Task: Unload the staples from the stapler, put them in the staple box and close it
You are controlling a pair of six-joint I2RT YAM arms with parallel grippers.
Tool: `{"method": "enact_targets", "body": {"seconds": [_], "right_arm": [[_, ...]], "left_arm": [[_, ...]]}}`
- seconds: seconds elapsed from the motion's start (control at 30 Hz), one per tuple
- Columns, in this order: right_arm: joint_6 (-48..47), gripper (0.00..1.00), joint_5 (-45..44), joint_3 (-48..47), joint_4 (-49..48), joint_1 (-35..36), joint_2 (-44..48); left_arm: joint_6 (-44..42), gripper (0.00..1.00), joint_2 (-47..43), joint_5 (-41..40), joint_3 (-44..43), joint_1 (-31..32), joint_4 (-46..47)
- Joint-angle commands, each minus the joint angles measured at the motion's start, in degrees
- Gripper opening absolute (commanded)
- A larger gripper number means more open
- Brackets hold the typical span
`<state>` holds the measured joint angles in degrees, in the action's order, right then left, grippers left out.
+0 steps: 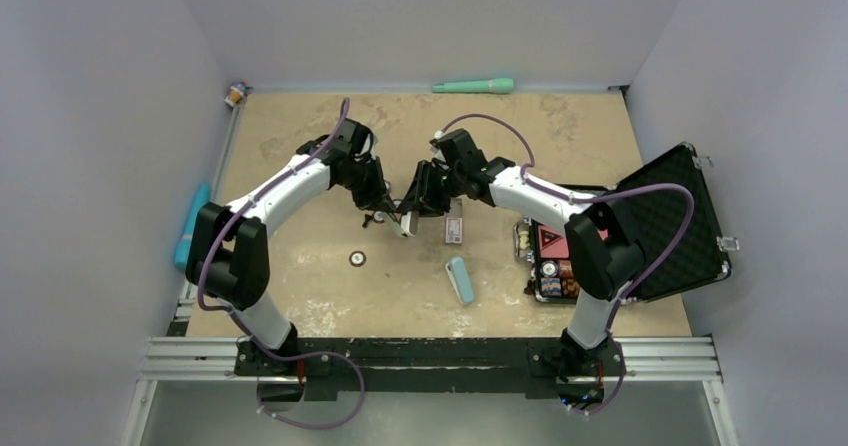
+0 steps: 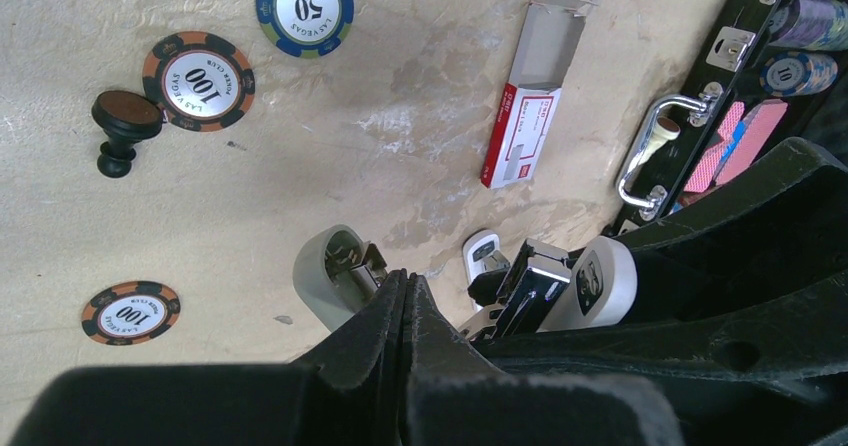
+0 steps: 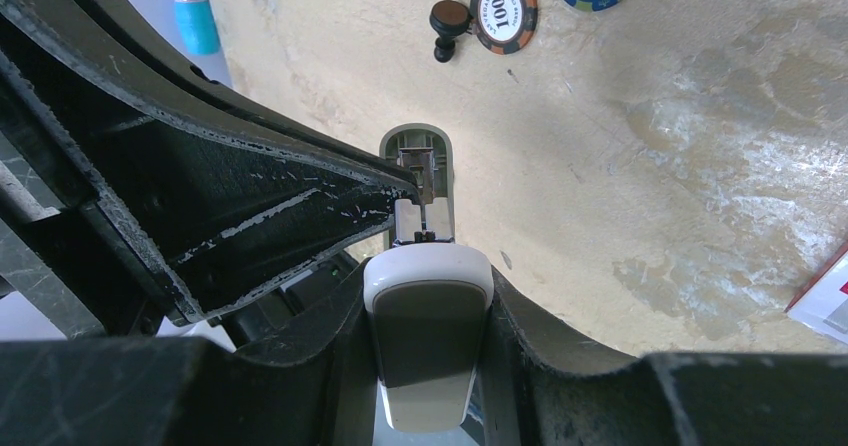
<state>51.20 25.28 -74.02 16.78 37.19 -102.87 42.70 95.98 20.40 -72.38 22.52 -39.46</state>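
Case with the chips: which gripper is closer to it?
Right. The right gripper holds the stapler mid-table, the case off to its right. The left gripper meets the stapler from the other side, farther from the case.

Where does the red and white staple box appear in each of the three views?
Top external: staple box near the centre, right of the stapler.
Left wrist: staple box upper middle, flap open.
Right wrist: only its corner, at right edge.
Shared landmark: the stapler.
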Motion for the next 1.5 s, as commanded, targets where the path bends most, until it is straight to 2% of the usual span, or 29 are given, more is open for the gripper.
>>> {"method": "enact_targets", "body": {"seconds": [0.0,0.2,0.53,0.73,1.03,1.07,1.1,1.17,1.2,1.23,1.3,1.47], "right_arm": [[0.84,0.00,1.46,-2.01,-2.04,-0.11,-0.14],[1.30,0.00,0.01,-2.01,-1.52,-0.53,0.09],[1.87,0.00,-5.56,-1.75,2.72,-2.99,1.60],[1.79,0.00,-6.07,-1.84,3.46,-2.97,0.93],[2.02,0.00,-4.77,-1.37,2.30,-2.83,1.82],[1.98,0.00,-4.53,-1.12,2.10,-2.85,1.90],[2.04,0.00,-4.34,-0.81,1.82,-2.90,2.08],[2.14,0.00,-3.71,-0.25,1.12,-2.90,2.43],[2.21,0.00,-3.48,-0.03,0.89,-2.91,2.61],[2.30,0.00,-3.29,0.13,0.58,-2.87,2.78],[2.48,0.00,-2.47,0.50,-0.73,-2.91,3.27],[3.82,0.00,0.87,1.18,-5.31,-2.86,4.75]], "left_arm": [[-1.62,0.00,0.06,0.31,-0.20,-0.29,0.38],[-2.43,0.00,-0.07,0.22,0.65,-0.27,-0.30],[-0.37,0.00,-9.44,-0.83,11.72,-0.20,-0.70],[-2.45,0.00,-12.17,-4.52,7.49,-0.20,-6.01],[-2.66,0.00,-13.33,-4.44,3.49,-0.20,-7.04],[-3.06,0.08,-13.81,-4.29,3.54,-0.20,-6.92],[-3.51,0.23,-14.35,-4.29,3.54,-0.20,-6.67],[-4.56,0.67,-16.05,-4.72,3.56,-0.24,-6.44],[-5.13,0.82,-16.76,-4.88,3.36,-0.25,-6.36],[-5.73,0.91,-17.43,-5.06,3.01,-0.28,-6.67],[-7.35,0.99,-18.19,-4.40,2.21,-0.29,-7.20],[-10.69,1.00,-22.17,-0.78,1.78,-0.29,-6.14]]}}
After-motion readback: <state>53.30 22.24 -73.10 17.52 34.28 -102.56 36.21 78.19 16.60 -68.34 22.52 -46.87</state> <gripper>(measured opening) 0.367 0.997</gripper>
